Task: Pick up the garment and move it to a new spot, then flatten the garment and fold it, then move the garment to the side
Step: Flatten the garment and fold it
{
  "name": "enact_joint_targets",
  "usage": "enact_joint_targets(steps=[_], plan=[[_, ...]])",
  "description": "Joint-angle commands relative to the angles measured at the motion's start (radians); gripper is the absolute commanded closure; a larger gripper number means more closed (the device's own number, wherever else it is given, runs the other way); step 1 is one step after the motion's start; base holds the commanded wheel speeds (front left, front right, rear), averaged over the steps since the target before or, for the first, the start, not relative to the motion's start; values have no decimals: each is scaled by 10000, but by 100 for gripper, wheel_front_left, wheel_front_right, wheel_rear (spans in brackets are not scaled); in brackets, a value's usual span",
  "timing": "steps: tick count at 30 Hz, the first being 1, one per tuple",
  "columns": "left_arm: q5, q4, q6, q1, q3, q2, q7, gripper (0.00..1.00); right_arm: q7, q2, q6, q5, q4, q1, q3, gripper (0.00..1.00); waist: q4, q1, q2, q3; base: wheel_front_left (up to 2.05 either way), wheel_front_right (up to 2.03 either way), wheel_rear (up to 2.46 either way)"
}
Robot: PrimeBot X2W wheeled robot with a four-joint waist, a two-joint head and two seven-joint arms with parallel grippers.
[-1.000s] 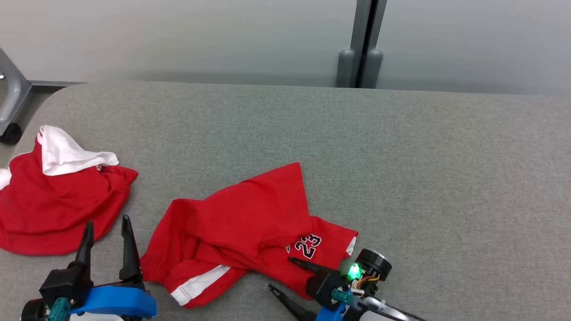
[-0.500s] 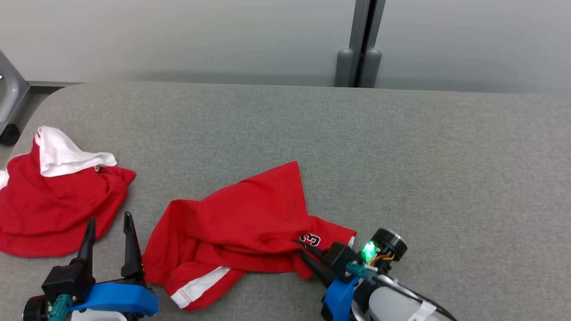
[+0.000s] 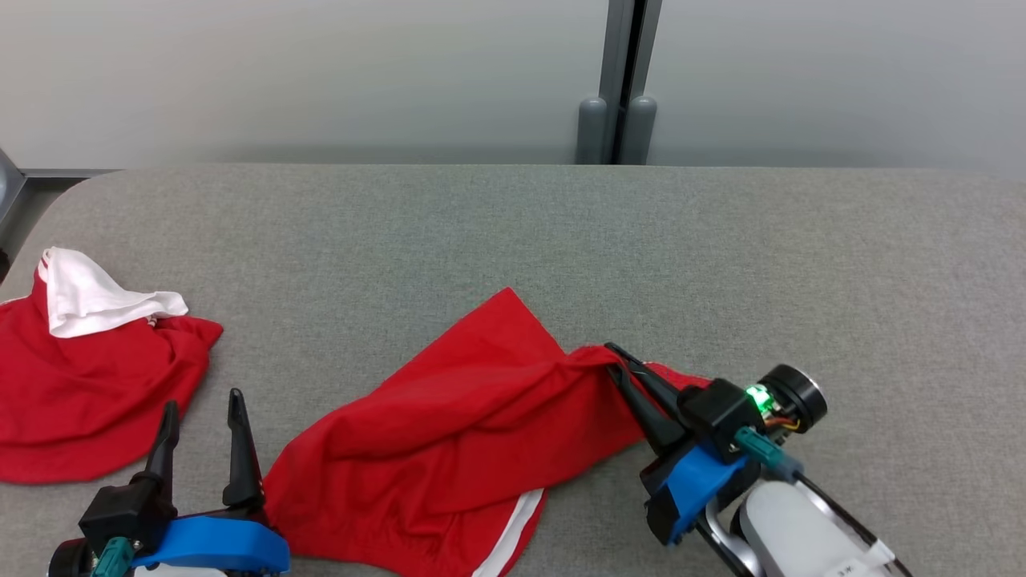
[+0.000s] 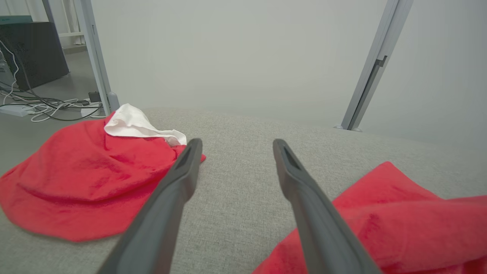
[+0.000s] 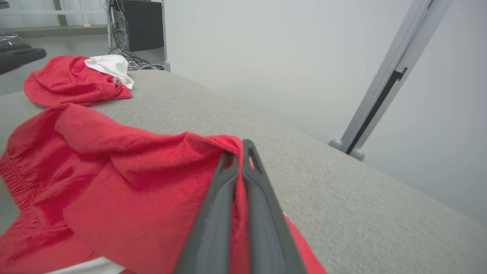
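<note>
- Nearest: left tool [image 3: 202,401], fingers apart, empty, just beside the near-left edge of the garment [image 3: 449,433].
- Garment red with a white stripe, crumpled on the grey worktop [image 3: 561,240], centre-near.
- right tool [image 3: 616,358] clamped together on its right-hand fold, fabric bunched there.
- Step judged: pick-up and relocation. Next calls for lifting it clear toward open worktop beyond.
- Far left: second red-and-white garment [image 3: 88,385], well apart.

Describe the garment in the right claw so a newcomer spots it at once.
On the grey padded table, look mid-front. The red garment lies there, one end pinched in the shut right claw. Unlike the red pile at far left, it has no white cloth on top, only a white stripe.
</note>
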Motion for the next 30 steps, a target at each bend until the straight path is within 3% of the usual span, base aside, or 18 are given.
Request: enact_joint_targets(steps=[1,10,15,22,30], plan=[[-41,-8,-64,-16,-13,-15,-30,0,208,-64,3,-107,-571,466,-155,100,-18,0,-1,7,0,0,0],[-235,-132,117,74,-131,-15,-30,0,2107,-434,3,-75,-4036,2878,-922,100,-171,0,-1,105,0,0,0],[-228,-51,78,-160,-149,-15,-30,0,2576,-478,3,6,-4960,3186,-1366,100,-256,0,-1,222,0,0,0],[-240,-76,73,-331,-304,-15,-30,0,2324,-452,3,-8,-4164,2287,-1714,100,-162,0,-1,353,0,0,0],[-267,111,-1,-814,-642,-14,-30,0,1235,-186,3,-96,-739,-123,-1824,100,411,0,-1,646,0,0,0]])
